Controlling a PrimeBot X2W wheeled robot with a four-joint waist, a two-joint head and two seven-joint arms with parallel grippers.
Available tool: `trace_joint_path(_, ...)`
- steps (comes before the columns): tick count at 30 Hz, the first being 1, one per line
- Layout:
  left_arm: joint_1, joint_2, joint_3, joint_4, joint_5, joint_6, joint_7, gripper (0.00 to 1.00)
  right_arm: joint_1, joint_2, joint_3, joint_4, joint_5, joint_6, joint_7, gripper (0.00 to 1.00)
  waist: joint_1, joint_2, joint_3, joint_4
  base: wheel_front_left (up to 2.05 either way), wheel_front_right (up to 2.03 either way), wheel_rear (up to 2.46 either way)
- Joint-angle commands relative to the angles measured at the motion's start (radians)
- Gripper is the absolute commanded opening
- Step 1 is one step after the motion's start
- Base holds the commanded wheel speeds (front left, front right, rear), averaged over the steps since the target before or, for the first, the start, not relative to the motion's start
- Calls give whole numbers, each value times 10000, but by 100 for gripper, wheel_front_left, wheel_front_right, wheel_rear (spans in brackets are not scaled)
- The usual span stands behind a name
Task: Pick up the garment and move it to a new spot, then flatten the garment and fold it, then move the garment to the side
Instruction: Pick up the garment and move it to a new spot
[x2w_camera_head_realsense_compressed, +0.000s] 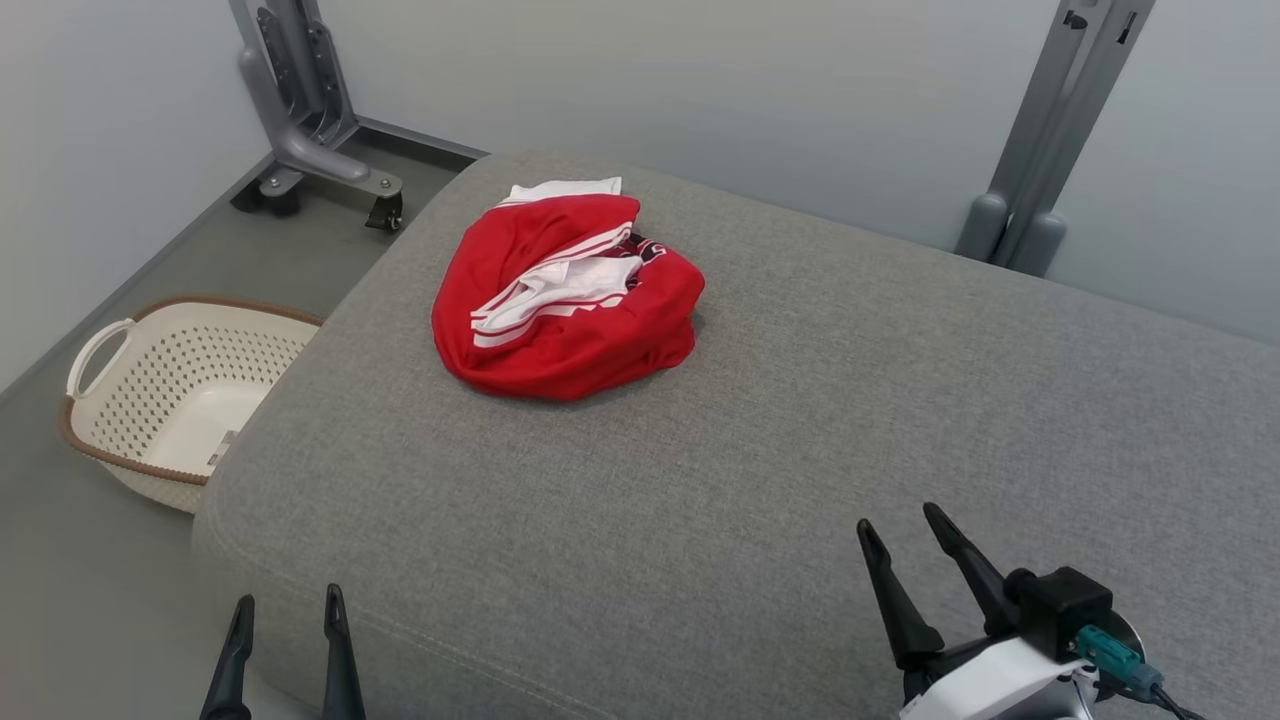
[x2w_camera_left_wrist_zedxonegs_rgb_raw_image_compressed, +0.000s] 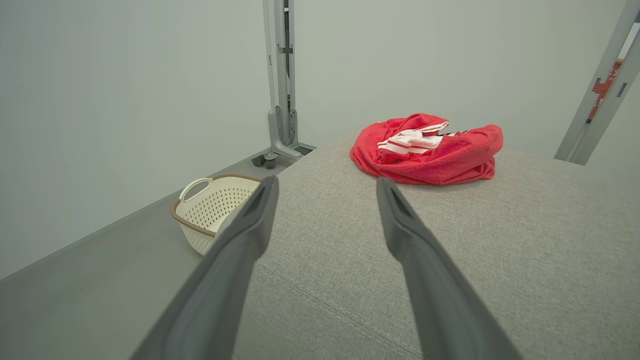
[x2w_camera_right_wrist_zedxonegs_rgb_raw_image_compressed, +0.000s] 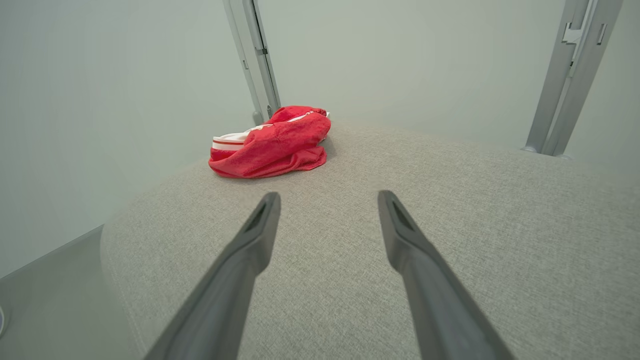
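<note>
The garment (x2w_camera_head_realsense_compressed: 565, 295) is a red cloth with white stripes, crumpled in a heap on the far left part of the grey upholstered surface (x2w_camera_head_realsense_compressed: 760, 450). It also lies ahead in the left wrist view (x2w_camera_left_wrist_zedxonegs_rgb_raw_image_compressed: 430, 150) and the right wrist view (x2w_camera_right_wrist_zedxonegs_rgb_raw_image_compressed: 272, 142). My left gripper (x2w_camera_head_realsense_compressed: 288, 605) stands open at the near left edge of the surface, far short of the garment, with nothing between its fingers. My right gripper (x2w_camera_head_realsense_compressed: 900, 520) is open too, over the near right part of the surface, with its fingers empty.
A cream perforated laundry basket (x2w_camera_head_realsense_compressed: 175, 385) with a brown rim sits on the floor to the left of the surface. Grey metal stands rise at the back left (x2w_camera_head_realsense_compressed: 300, 110) and back right (x2w_camera_head_realsense_compressed: 1060, 130) against the pale wall.
</note>
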Motion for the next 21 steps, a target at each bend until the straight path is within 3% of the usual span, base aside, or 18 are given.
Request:
trace_joint_path(1, 55, 22, 37, 32, -26, -58, -2, 100, 52, -76, -111, 20, 73, -8, -27, 100, 0, -1, 94, 85, 0, 0, 0)
trace_joint_path(10, -2007, 341, -273, 652, 395, -1094, -1, 100, 743, -574, -1171, -595, -349, -8, -27, 100, 0, -1, 1196, 130, 0, 0, 0)
trace_joint_path(17, -5530, 1167, -845, 2260, 73, -1346, 4, 100, 84, -1392, -1385, -1046, -669, -8, -27, 100, 0, -1, 2817, -550, 0, 0, 0)
trace_joint_path(21, -8124, 1804, -2086, 3546, -685, -1332, 151, 100, -461, -1905, -1663, -1311, -791, -10, -27, 100, 0, -1, 3888, -787, 0, 0, 0)
